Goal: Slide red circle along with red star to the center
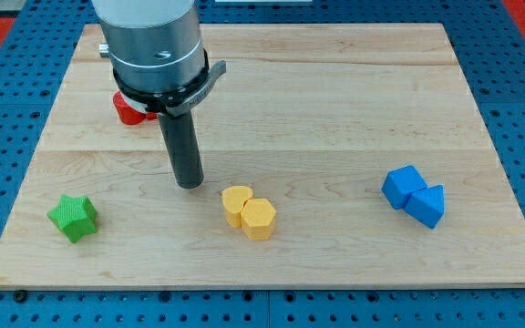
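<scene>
A red block (131,110) shows at the view's upper left, mostly hidden behind the arm's grey body; I cannot tell if it is the circle or the star, and a small part of another red shape shows just right of it. My tip (190,185) rests on the wooden board, below and right of the red blocks and apart from them. The tip is left of and slightly above the yellow blocks.
A green star (73,217) lies at the lower left. A yellow heart (237,203) touches a yellow hexagon (259,219) at lower centre. A blue cube (402,186) touches a blue triangle (427,205) at the right. The wooden board (335,100) sits on a blue pegboard.
</scene>
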Available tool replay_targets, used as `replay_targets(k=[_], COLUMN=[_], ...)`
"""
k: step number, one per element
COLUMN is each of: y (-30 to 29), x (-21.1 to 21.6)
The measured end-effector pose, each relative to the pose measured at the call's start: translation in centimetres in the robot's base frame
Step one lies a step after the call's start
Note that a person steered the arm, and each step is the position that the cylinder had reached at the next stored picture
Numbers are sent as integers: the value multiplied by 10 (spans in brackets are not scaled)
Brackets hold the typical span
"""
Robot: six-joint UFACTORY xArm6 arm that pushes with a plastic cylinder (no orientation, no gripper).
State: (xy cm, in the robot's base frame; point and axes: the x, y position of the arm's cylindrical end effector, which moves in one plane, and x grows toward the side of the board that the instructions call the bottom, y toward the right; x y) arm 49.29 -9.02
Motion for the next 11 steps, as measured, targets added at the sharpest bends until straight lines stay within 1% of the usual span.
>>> replay_targets(k=[1,2,3,4,5,6,7,9,10,11], y=[-8,-72,-117,-127,-142,-121,-84,17,26,13], x=[-5,-9,-17,-59,-81,-121,-144,-148,-148,-182])
